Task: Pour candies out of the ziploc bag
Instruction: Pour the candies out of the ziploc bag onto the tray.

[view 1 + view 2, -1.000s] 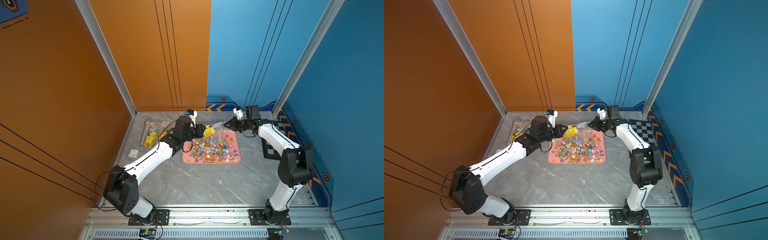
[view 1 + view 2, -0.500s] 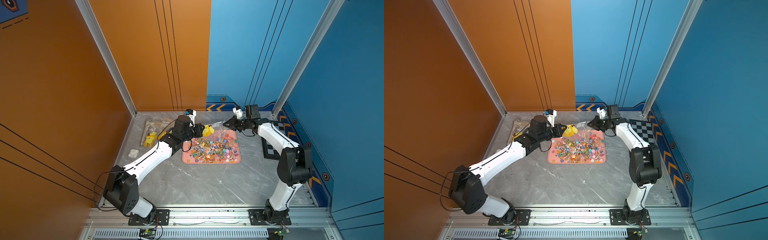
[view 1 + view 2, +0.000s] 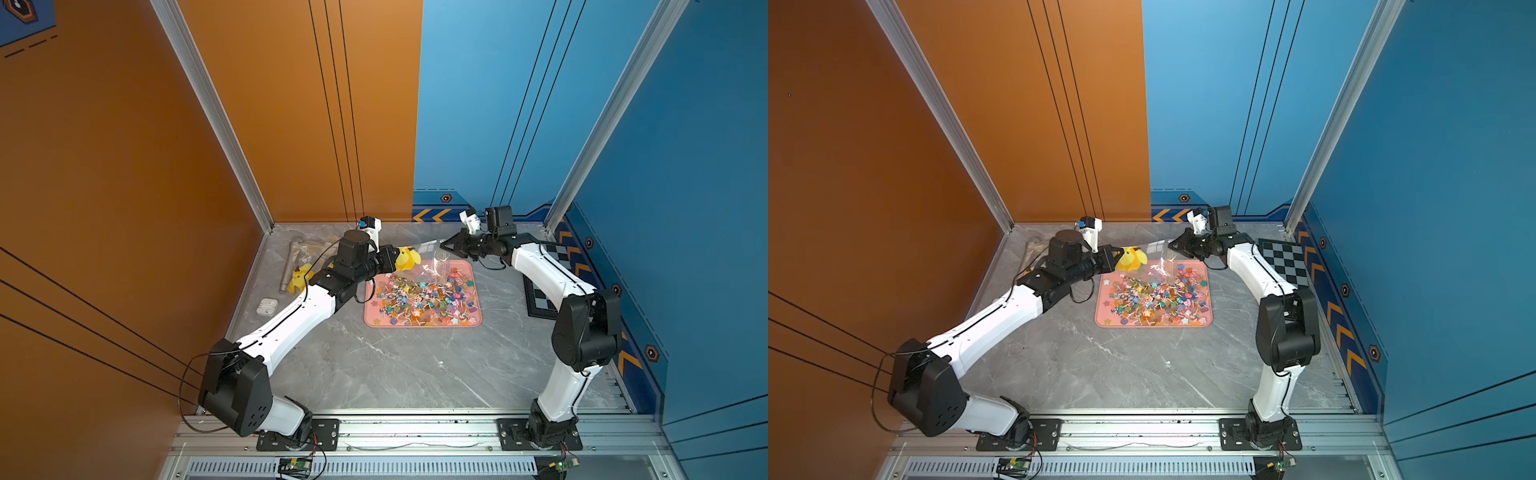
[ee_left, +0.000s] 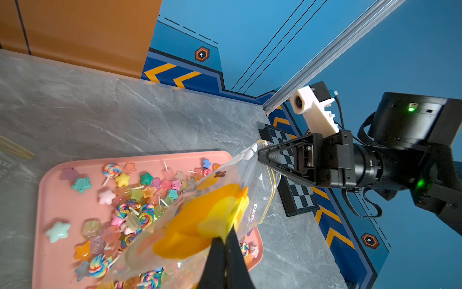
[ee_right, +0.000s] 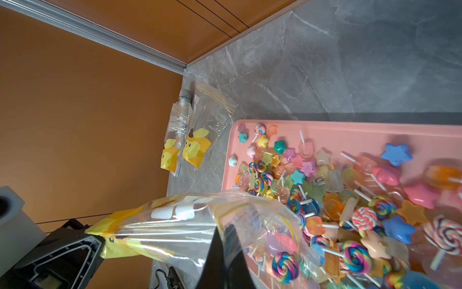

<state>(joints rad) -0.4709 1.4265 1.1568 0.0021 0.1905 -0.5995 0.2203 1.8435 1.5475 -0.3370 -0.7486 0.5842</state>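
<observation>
Candies [image 3: 424, 297]: heaped on pink tray [image 4: 55, 195]; a few possibly left inside the bag. Ziploc bag [image 4: 215, 207]: slung above tray's far edge. Left gripper [image 4: 226, 237] pinched tight on printed corner; right gripper [image 5: 222, 229] pinched tight beside zip. Step: tail of pour. Next: raise printed end, keep mouth over tray.

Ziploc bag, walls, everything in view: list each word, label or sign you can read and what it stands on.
"PAT", white, on the ziploc bag; the letters after it are unclear.
Smaller print beside it: too small to read.
Spare bags on the table: print blurred.
Hexagon emblem on the wall: keyhole sign, no letters.
Chevrons: arrows only.
</observation>
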